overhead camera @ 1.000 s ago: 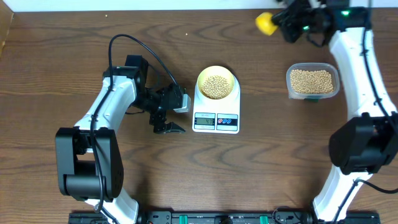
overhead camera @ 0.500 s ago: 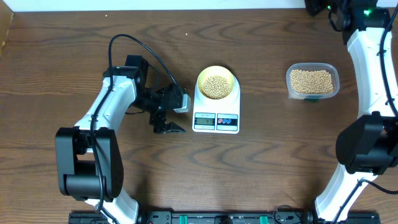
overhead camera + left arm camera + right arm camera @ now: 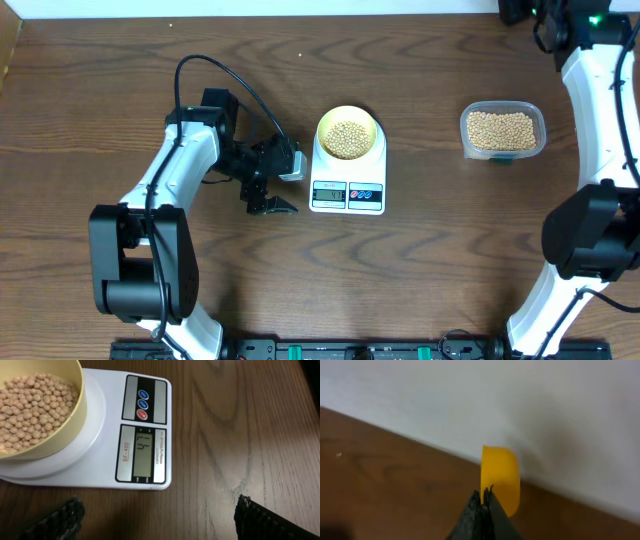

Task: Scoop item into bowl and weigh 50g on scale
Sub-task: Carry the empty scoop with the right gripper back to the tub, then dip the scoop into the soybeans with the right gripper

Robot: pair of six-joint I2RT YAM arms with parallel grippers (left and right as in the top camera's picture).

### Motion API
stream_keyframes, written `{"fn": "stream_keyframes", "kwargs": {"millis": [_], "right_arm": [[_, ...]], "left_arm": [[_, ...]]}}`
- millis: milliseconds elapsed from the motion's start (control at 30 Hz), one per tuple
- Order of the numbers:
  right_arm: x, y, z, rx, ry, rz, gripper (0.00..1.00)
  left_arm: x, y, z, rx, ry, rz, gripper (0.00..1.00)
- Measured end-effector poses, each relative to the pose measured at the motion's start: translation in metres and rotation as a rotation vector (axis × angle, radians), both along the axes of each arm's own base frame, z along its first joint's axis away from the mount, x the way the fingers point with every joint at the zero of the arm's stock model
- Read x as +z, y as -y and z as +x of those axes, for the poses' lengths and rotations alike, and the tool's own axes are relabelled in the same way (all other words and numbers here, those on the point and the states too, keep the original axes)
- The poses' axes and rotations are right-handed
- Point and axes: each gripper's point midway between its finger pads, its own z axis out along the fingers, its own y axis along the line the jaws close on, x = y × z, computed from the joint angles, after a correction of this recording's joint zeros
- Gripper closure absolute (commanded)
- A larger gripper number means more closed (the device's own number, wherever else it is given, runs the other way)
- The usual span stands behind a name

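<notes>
The pale-yellow bowl (image 3: 324,122) stands on the white scale (image 3: 348,196) and holds a heap of tan beans (image 3: 348,138). In the left wrist view the bowl (image 3: 75,415) with its beans (image 3: 30,405) sits on the scale (image 3: 107,425), whose display reads 47. My left gripper (image 3: 285,182) rests open just left of the scale, with nothing between its fingers (image 3: 159,510). My right gripper (image 3: 484,494) is shut on a yellow scoop (image 3: 501,472), held up near the white wall. In the overhead view most of the right arm shows along the right side, its gripper out of view past the top edge.
A clear plastic tub (image 3: 464,132) full of beans (image 3: 502,130) stands to the right of the scale. The white wall runs along the table's far edge. A black cable (image 3: 215,62) loops above the left arm.
The right arm has swung right and back toward the wall, taking the yellow scoop out of the overhead view. The left arm, bowl and scale have not moved.
</notes>
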Motion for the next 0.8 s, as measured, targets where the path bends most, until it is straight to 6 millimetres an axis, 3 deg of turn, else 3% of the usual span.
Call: {"fn": "stream_keyframes", "kwargs": {"millis": [200, 400, 667, 800], "right_arm": [[-0.056, 0.019, -0.045, -0.111, -0.322, 0.089, 0.99], [-0.091, 0.033, -0.09, -0.262, -0.576, 0.11, 0.99], [-0.11, 0.04, -0.132, -0.336, -0.764, 0.068, 0.99], [-0.115, 0.038, -0.137, -0.331, -0.79, 0.049, 0.99]], "left_arm": [[0.0, 0.0, 0.0, 0.0, 0.0, 0.001, 0.02], [0.0, 0.0, 0.0, 0.0, 0.001, 0.002, 0.02], [0.0, 0.0, 0.0, 0.0, 0.001, 0.002, 0.02], [0.0, 0.0, 0.0, 0.0, 0.0, 0.002, 0.02]]}}
